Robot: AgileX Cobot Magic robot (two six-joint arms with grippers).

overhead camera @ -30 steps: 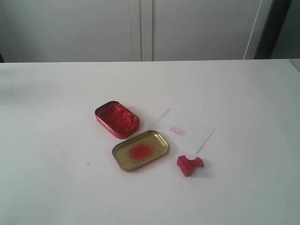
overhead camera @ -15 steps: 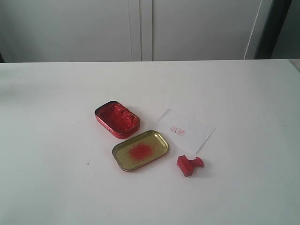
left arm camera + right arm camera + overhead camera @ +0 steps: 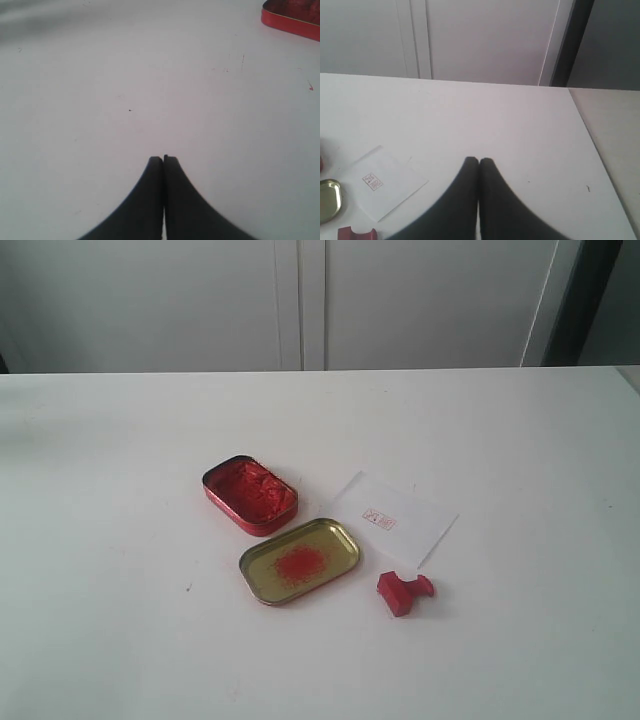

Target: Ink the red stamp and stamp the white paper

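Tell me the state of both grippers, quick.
Left gripper: shut, holding nothing.
Right gripper: shut, holding nothing.

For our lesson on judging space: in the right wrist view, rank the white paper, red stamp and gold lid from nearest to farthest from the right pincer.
From the right pincer:
1. white paper, lying flat, its corner closest.
2. red stamp, just off the paper's edge, partly cut off.
3. gold lid, beyond the paper, farthest.
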